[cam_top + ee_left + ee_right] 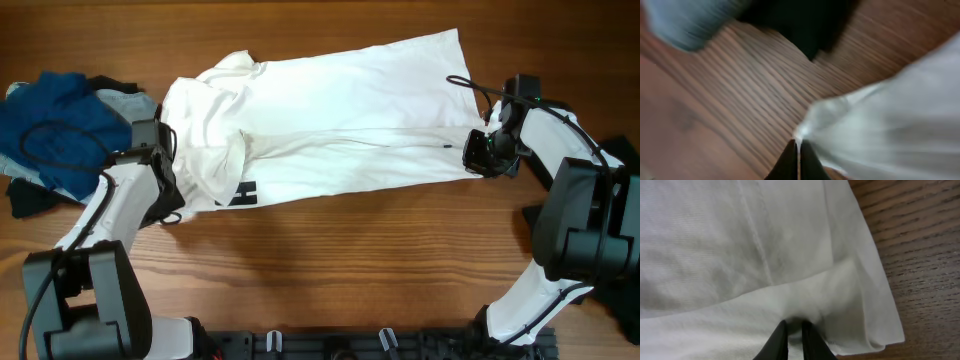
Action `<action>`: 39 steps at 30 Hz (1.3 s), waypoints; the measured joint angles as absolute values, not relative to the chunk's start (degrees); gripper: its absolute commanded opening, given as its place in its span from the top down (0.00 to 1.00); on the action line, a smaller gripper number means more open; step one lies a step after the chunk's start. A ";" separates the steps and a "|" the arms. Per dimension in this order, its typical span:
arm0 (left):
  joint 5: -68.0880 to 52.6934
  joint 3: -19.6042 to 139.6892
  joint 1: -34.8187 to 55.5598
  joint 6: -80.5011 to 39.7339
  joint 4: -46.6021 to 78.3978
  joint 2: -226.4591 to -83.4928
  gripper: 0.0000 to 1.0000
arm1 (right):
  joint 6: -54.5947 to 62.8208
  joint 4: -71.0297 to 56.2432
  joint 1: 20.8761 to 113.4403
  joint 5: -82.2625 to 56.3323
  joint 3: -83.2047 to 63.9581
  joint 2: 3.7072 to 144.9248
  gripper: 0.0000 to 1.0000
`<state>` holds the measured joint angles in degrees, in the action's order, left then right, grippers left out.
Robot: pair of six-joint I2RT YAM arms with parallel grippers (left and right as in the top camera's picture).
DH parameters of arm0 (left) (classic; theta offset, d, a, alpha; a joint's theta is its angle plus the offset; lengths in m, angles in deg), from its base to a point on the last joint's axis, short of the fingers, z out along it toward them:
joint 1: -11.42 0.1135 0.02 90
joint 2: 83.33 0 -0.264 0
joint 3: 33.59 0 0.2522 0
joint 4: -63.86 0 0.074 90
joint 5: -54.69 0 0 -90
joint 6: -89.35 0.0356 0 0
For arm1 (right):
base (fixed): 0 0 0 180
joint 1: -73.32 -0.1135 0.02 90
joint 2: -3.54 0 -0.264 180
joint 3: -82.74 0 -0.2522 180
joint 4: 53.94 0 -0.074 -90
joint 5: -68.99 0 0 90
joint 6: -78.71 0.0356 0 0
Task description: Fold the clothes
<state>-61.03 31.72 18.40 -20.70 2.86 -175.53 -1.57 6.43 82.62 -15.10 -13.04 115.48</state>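
One white T-shirt (350, 110), one edge in right gripper, left gripper (798, 146) empty.

Wooden table (330, 250); dark rail (300, 346) along near edge.

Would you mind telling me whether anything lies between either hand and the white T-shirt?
Nothing visible does. The left hand is shut and empty beside the white T-shirt's bunched end, and the right hand is shut on a fold at the hem. The blue and black pile lies beside it.
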 measured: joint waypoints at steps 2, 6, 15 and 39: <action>-64.77 31.78 18.42 -20.66 3.41 -175.51 0.88 | -1.57 6.47 82.62 -15.31 -13.02 115.48 0.89; -69.01 31.78 19.67 -20.46 3.47 -175.51 0.89 | 0.42 7.72 82.62 -17.15 -13.02 115.44 0.89; -34.25 33.01 19.80 -16.98 -6.10 -175.25 0.45 | 1.62 8.20 82.73 -18.13 -13.02 115.44 0.88; -41.12 24.77 19.74 -16.35 9.57 -172.23 0.25 | 1.93 8.31 82.75 -18.48 -13.02 115.42 0.88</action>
